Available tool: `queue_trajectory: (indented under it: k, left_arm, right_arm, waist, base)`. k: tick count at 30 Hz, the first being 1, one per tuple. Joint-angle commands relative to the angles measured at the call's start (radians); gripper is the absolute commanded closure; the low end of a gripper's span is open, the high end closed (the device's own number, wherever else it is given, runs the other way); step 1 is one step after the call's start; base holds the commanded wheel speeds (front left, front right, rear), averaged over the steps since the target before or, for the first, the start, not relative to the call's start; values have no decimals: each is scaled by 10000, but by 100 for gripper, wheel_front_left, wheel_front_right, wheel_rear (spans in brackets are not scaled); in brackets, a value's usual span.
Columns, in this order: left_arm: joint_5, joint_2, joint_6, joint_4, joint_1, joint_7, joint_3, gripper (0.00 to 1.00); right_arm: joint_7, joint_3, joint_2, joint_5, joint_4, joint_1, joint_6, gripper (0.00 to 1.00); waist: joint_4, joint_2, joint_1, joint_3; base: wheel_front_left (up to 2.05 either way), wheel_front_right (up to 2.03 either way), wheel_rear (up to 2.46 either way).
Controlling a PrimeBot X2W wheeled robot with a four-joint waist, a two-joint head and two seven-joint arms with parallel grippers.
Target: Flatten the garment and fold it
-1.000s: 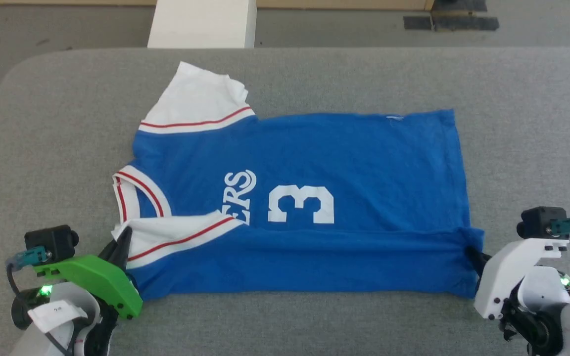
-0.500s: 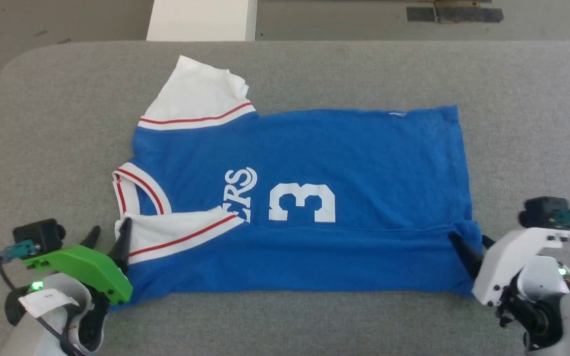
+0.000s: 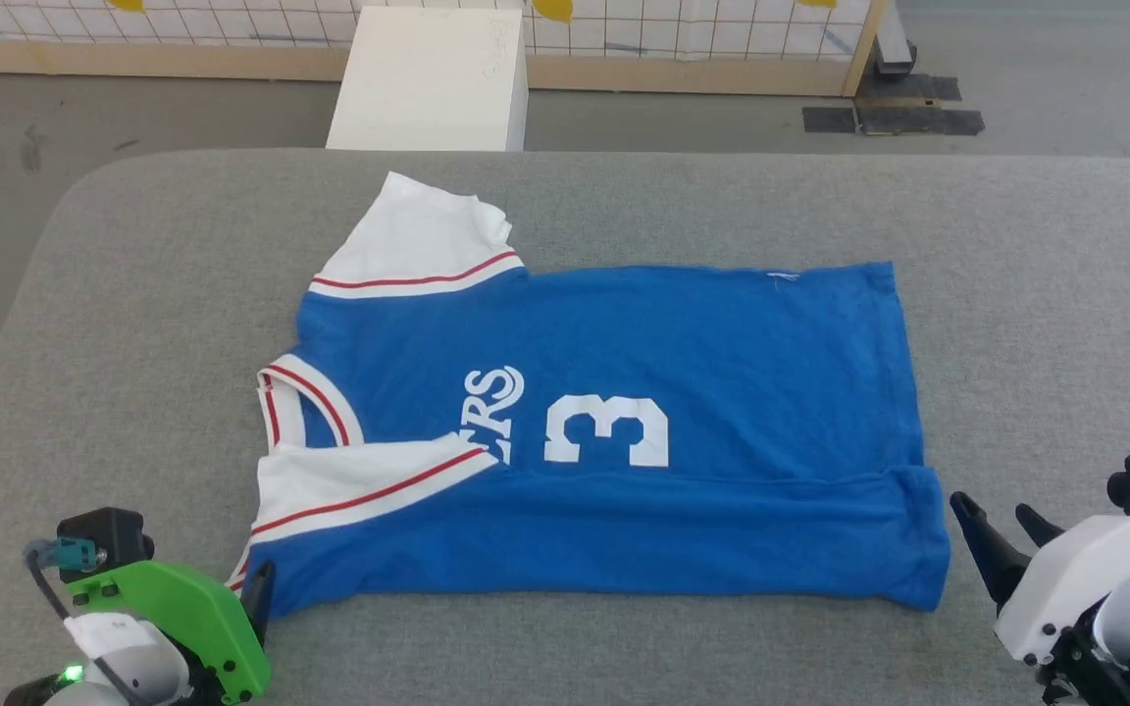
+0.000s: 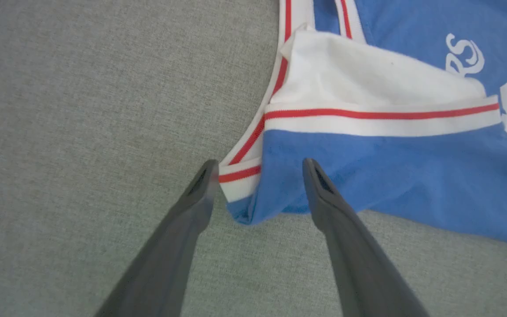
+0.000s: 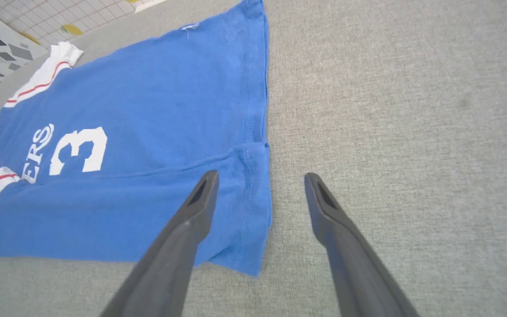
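Lying part-folded on the table (image 3: 133,294), garment (image 3: 624,392); left tool (image 4: 259,165), right tool (image 5: 261,175) both apart.

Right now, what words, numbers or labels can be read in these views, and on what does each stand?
"ERS": white print on the chest of the garment; any letters before it are covered by the folded-over sleeve.
"3": white numeral beside that print, same garment.
White mark at the garment's far edge: too small to read.
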Motion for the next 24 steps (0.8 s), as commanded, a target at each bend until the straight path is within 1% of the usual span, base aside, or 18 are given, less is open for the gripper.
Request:
queue_trajectory:
  k: [1,5,9,11,12,13,15,19,24]
  left_arm:
    - [4,91,201,-44,-33,207,-48,0]
    - [-8,23,544,389,-298,787,-242,0]
    - [-173,-14,707,1004,-370,1316,-358,0]
    - [-303,-77,695,1220,-313,1319,-296,0]
    - [-357,-102,651,1264,-275,1270,-260,93]
    - [-407,-119,598,1283,-223,1210,-224,100]
    - [-537,-154,451,1205,-77,984,-81,100]
    - [-709,-226,406,660,184,274,432,100]
    - [-686,-165,404,-255,421,-17,591,100]
  right_arm:
    - [53,-22,-7,10,-133,85,-15,0]
    - [74,102,-7,59,-399,126,-15,0]
    - [79,269,-7,67,-542,165,-15,0]
    - [85,305,-7,-15,-616,259,-15,0]
    - [117,326,-7,-81,-648,315,-15,0]
    - [169,352,-7,-166,-679,376,-15,0]
    - [366,447,-7,-534,-760,523,-15,0]
    - [1006,705,-7,-1258,-650,657,-15,0]
    - [1372,1092,-7,-1717,-213,238,-15,0]
  waist:
    - [-74,-1,0,97]
    - [-290,-1,0,266]
    - [-541,-1,0,362]
    - [-609,-1,0,376]
    - [-624,-1,0,375]
    - [-631,-1,0,368]
    - [-626,-1,0,342]
    - [-559,-1,0,291]
    - [-385,-1,0,379]
  base:
    - [0,0,0]
    - [0,0,0]
    - [0,0,0]
    - [0,0,0]
    - [0,0,0]
    - [0,0,0]
    - [0,0,0]
    - [0,0,0]
    - [0,0,0]
